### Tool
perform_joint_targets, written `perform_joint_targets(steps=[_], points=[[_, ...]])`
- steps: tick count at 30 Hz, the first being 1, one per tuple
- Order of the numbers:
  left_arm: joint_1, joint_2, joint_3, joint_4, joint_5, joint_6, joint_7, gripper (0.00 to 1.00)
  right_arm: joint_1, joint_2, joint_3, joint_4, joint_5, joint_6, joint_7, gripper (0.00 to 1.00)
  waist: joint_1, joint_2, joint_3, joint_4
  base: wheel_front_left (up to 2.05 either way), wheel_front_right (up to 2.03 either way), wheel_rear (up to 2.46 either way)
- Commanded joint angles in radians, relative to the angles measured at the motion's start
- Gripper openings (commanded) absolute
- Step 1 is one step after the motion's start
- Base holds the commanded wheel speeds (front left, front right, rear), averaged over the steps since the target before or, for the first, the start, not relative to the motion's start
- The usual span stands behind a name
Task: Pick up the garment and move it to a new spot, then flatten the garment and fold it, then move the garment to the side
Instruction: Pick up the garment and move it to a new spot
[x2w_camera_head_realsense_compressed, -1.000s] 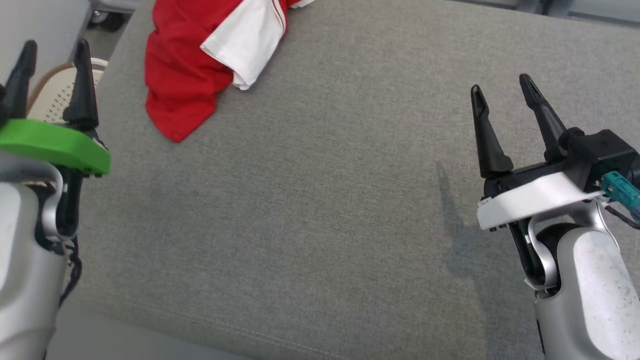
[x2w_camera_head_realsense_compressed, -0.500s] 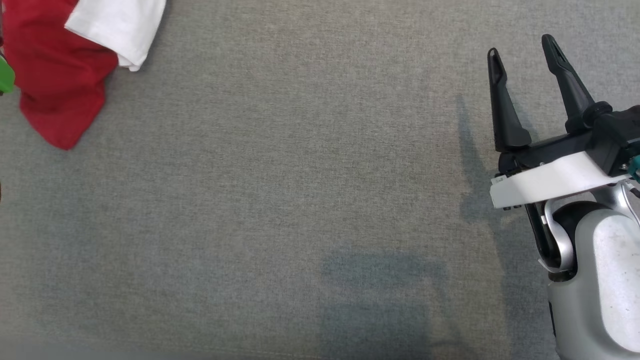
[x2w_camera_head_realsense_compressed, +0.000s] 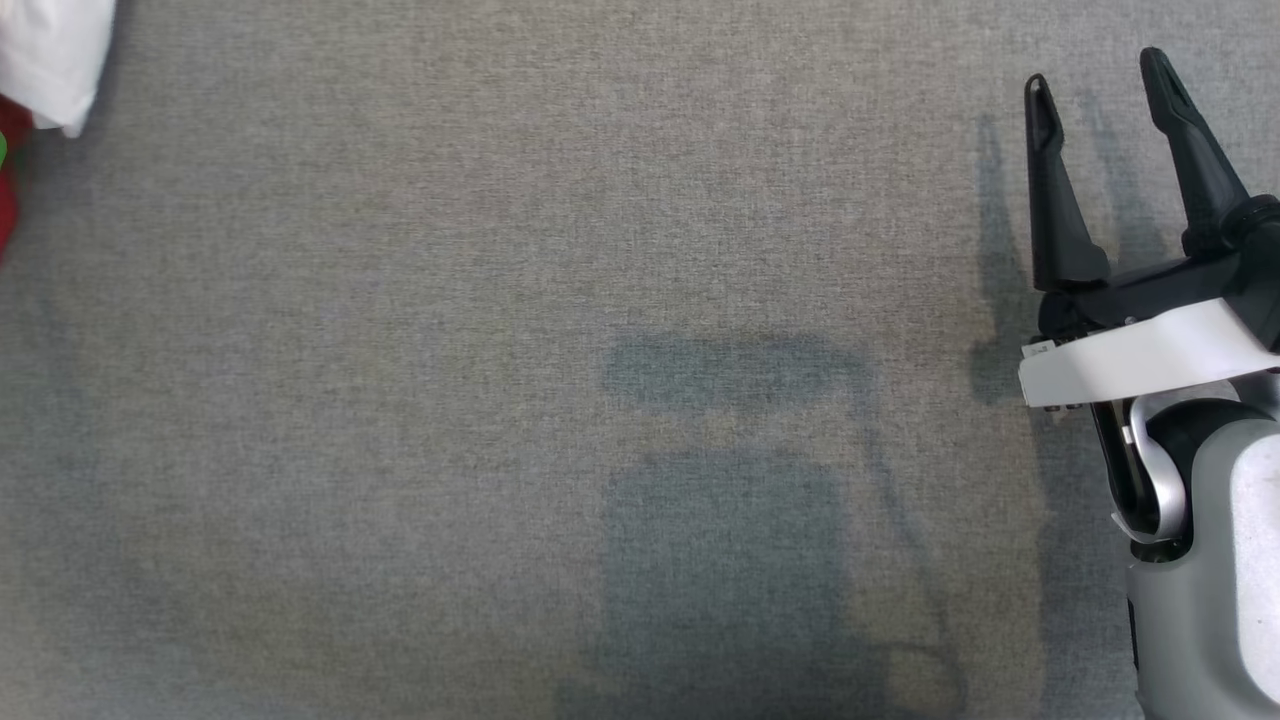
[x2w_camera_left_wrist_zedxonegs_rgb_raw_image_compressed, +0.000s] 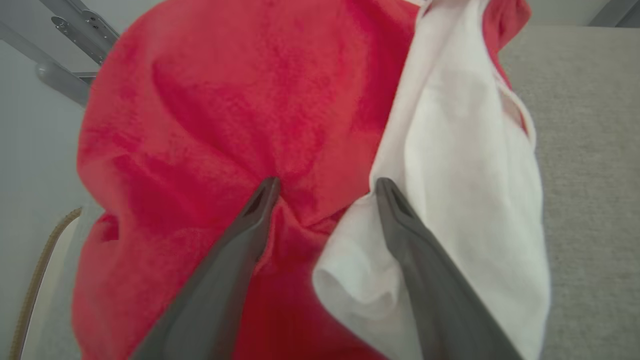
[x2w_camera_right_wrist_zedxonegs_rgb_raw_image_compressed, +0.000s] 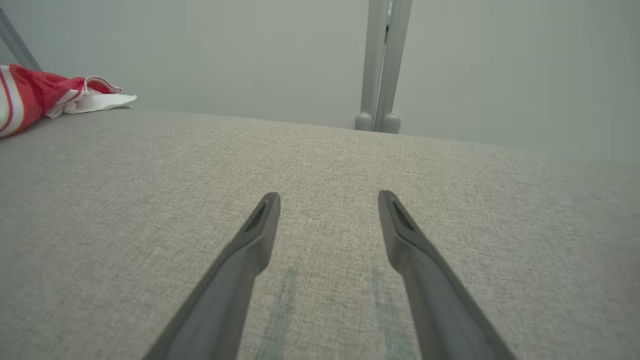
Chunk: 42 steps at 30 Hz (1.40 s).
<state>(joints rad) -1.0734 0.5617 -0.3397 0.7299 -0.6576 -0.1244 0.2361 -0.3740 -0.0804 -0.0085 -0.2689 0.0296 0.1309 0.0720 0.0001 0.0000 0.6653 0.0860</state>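
Head camera has swung toward the robot's right over the last second: the whole picture slides, so the garment (x2w_camera_head_realsense_compressed: 45, 60) now sits at the 9 to 10 o'clock edge as a white flap with a sliver of red beneath, though the cloth itself need not have moved. Right claw (x2w_camera_head_realsense_compressed: 1095, 72) shifts from mid-right to 2 o'clock, fingers spread, empty, over bare grey desk (x2w_camera_head_realsense_compressed: 500, 300). In the left wrist view the left claw (x2w_camera_left_wrist_zedxonegs_rgb_raw_image_compressed: 325, 187) is released too, its tips straddling a fold where the red and white cloth meet. Judgement: the first pick-up is about to be made; nothing is gripped yet, and the open grey expanse looks like the intended new spot. Right wrist view puts the garment (x2w_camera_right_wrist_zedxonegs_rgb_raw_image_compressed: 30, 95) far off at 10 o'clock, near the desk's back edge, well apart from the right claw (x2w_camera_right_wrist_zedxonegs_rgb_raw_image_compressed: 327, 197). Hard to read: most of the garment is cut off in the head view. Whether the left tips already press the cloth, cannot tell. Kind of garment and how it lies remain unclear. A broad shadow lies at 6 o'clock.
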Motion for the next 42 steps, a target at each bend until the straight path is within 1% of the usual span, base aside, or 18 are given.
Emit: perform_joint_targets(steps=[1, 6, 7, 8, 9, 10, 17, 25, 31, 33, 36, 42], points=[[-0.018, 0.007, -0.008, 0.026, -0.008, -0.006, -0.001, 1.0, 0.007, -0.007, -0.005, -0.01, -0.011, 0.0, 0.002, 1.0, -0.0001, 0.0, 0.026, -0.019, 0.0, 0.0, 0.0], [-0.017, -0.004, -0.023, 0.072, -0.023, -0.006, 0.005, 1.0, 0.009, -0.008, -0.008, -0.015, -0.01, 0.0, 0.005, 1.0, -0.0001, 0.0, 0.03, -0.017, 0.0, 0.0, 0.0], [-0.013, -0.006, -0.03, 0.08, -0.025, -0.006, 0.004, 0.53, 0.009, -0.008, -0.009, -0.015, -0.011, 0.0, 0.005, 1.0, -0.0001, 0.0, 0.029, -0.016, 0.0, 0.0, 0.0], [-0.011, -0.008, -0.035, 0.087, -0.03, -0.006, 0.002, 0.36, 0.009, -0.008, -0.009, -0.014, -0.01, 0.0, 0.005, 1.0, -0.0001, 0.0, 0.028, -0.015, 0.0, 0.0, 0.0], [-0.011, -0.01, -0.04, 0.094, -0.034, -0.006, -0.002, 0.14, 0.007, -0.008, -0.009, -0.013, -0.011, 0.0, 0.004, 1.0, -0.0001, 0.0, 0.026, -0.014, 0.0, 0.0, 0.0], [-0.011, -0.01, -0.045, 0.098, -0.037, -0.005, -0.002, 0.0, 0.006, -0.008, -0.009, -0.011, -0.011, 0.0, 0.002, 1.0, -0.0001, 0.0, 0.023, -0.012, 0.0, 0.0, 0.0], [-0.025, 0.01, -0.071, 0.101, -0.058, -0.006, -0.066, 0.0, 0.006, -0.003, -0.007, 0.01, -0.006, 0.0, -0.012, 1.0, -0.0001, 0.0, -0.019, -0.001, 0.0, 0.0, 0.0], [-0.042, 0.054, -0.116, 0.063, -0.074, -0.006, -0.097, 0.0, 0.023, 0.011, 0.0, 0.069, 0.013, 0.0, -0.049, 1.0, -0.0001, 0.0, -0.14, -0.002, 0.0, 0.0, 0.0], [-0.049, 0.084, -0.18, -0.021, -0.086, -0.006, -0.084, 0.0, 0.05, 0.022, -0.001, 0.124, 0.032, 0.0, -0.081, 1.0, -0.0001, 0.0, -0.25, -0.02, 0.0, 0.0, 0.0], [-0.055, 0.094, -0.216, -0.076, -0.095, -0.006, -0.075, 0.0, 0.065, 0.025, -0.006, 0.148, 0.041, 0.0, -0.095, 1.0, -0.0001, 0.0, -0.303, -0.034, 0.0, 0.0, 0.0], [-0.058, 0.104, -0.255, -0.134, -0.106, -0.006, -0.059, 0.0, 0.085, 0.028, -0.009, 0.168, 0.052, 0.0, -0.105, 1.0, -0.0001, 0.0, -0.35, -0.052, 0.0, 0.0, 0.0], [-0.065, 0.1, -0.331, -0.243, -0.129, -0.006, -0.036, 0.0, 0.116, 0.029, -0.011, 0.202, 0.093, 0.0, -0.128, 1.0, -0.0001, 0.0, -0.421, -0.1, 0.0, 0.0, 0.0]])
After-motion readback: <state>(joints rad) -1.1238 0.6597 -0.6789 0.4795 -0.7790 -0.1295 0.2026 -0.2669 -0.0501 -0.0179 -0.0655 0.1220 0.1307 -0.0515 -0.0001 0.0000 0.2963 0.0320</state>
